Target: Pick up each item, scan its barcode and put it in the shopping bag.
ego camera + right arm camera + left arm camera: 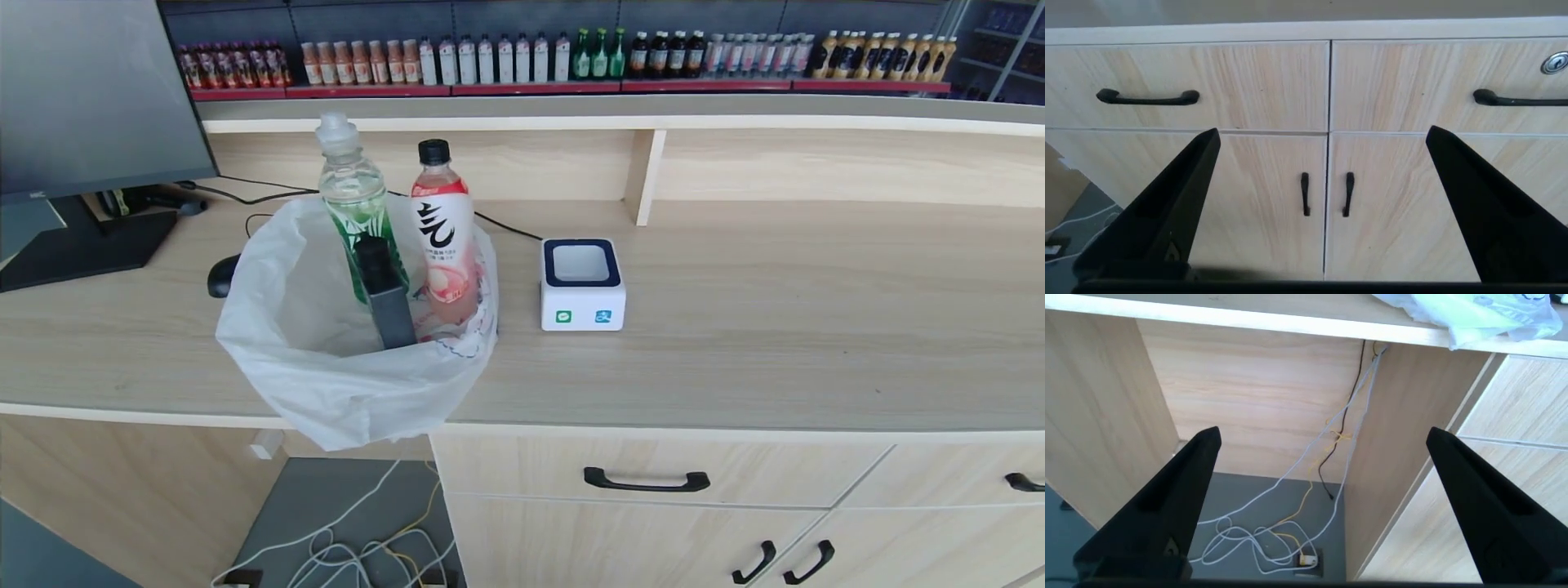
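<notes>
Holds the left gripper low and facing forward on a level wrist, its two dark fingers spread wide and empty, and carries the right gripper in the same level, forward-facing pose, fingers equally far apart and likewise empty.

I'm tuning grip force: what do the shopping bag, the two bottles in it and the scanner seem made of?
Shopping bag: thin whitish plastic film, translucent, crumpled.
Green-label bottle: likely clear glossy plastic; contents show through.
Pink bottle: probably plastic too, under a glossy printed sleeve.
Scanner: rigid white plastic, smooth, with a glassy-looking top window.
</notes>
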Motion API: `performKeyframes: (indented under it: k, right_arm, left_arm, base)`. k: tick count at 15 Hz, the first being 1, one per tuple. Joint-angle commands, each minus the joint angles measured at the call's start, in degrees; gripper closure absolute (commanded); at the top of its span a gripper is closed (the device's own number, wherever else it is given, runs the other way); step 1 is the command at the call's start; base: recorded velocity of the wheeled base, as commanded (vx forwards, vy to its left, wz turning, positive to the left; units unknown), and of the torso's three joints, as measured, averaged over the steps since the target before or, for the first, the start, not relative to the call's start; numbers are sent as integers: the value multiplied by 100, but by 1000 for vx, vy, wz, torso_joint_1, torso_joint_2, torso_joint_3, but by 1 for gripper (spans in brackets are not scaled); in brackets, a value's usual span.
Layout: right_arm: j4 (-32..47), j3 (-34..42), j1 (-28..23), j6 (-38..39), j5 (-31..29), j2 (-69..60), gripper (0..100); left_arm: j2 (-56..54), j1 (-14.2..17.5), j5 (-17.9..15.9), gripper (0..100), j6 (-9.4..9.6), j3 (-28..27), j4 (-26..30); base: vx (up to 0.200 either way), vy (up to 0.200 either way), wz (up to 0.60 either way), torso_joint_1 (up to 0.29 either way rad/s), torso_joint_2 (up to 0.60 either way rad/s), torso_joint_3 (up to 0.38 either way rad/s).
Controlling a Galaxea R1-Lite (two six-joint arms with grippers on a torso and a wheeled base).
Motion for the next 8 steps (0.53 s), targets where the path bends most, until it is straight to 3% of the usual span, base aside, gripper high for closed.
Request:
performKeyframes:
  k: [1,8]
  right_arm:
    - [-4,2,0,9,8,0,0]
    - [-13,2,0,88,8,0,0]
  left_arm:
    - [-1,-9,2,0,-1,0,0]
    - [-1,-9,2,0,-1,0,0]
  base:
    - [0,0,0,0,0,0]
    - [0,0,0,0,0,0]
